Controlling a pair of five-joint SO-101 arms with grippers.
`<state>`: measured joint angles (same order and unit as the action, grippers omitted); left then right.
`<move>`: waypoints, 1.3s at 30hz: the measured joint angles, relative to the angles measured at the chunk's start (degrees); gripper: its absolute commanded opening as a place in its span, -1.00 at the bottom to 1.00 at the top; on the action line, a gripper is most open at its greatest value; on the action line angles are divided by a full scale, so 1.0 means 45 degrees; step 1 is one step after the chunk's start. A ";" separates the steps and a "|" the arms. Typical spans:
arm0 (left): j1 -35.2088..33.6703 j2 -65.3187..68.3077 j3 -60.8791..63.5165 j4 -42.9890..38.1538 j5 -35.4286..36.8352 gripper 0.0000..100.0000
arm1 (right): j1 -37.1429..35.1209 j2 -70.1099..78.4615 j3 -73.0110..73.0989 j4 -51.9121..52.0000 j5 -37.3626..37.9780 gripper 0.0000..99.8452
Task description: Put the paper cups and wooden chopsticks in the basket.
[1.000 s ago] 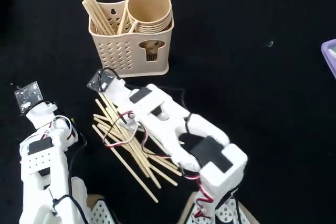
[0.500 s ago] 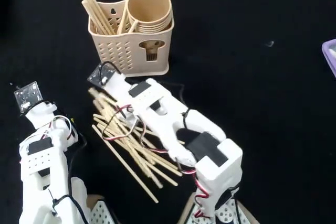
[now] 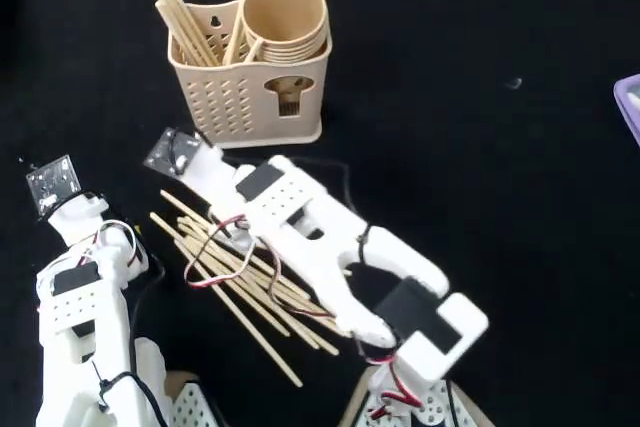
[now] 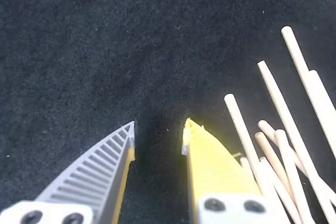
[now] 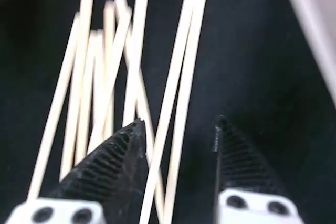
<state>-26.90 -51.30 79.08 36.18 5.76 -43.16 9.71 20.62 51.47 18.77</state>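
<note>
The beige perforated basket point(image 3: 250, 87) stands at the back, with chopsticks point(image 3: 195, 27) in one compartment and a stack of paper cups point(image 3: 287, 17) in the other. Several loose wooden chopsticks point(image 3: 245, 292) lie fanned on the black table. My right gripper point(image 3: 185, 162) is stretched over that pile, just in front of the basket. Its black fingers are open point(image 5: 178, 124), and two chopsticks point(image 5: 176, 103) run through the gap. My left gripper point(image 4: 157, 129) hangs open over bare table, with chopstick ends point(image 4: 273, 129) beside its yellow finger point(image 4: 210, 166). It sits at the left point(image 3: 60, 192).
A pale edge of the basket point(image 5: 312, 19) shows in the right wrist view. A purple object point(image 3: 630, 102) sits at the table's right edge. Black table stretches to the right of the basket.
The right arm has swung to the left over the pile, and the far ends of the loose chopsticks have shifted left with it. The left arm has kept still.
</note>
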 measured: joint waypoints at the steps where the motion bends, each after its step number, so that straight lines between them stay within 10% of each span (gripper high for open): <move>1: 0.0000 0.0000 0.0000 0.0000 0.0000 -0.70 | 0.0020 0.0371 0.0000 -0.0293 -0.0020 -0.58; 17: 0.0000 0.0000 0.0000 0.0000 0.0000 -0.70 | 0.0508 0.3028 -0.2735 0.1680 0.1114 -0.98; 30: 0.0000 0.0000 0.0000 0.0000 0.0000 -0.70 | 0.0801 -0.5294 -0.3067 0.4103 0.1153 -0.98; 39: 0.0000 0.0000 0.0000 0.0000 0.0000 -0.70 | 0.0938 -0.6779 -0.3497 -0.3497 -0.0977 -0.98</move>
<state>-26.90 -51.30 79.08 36.18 5.76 -38.95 -20.79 4.88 35.74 14.37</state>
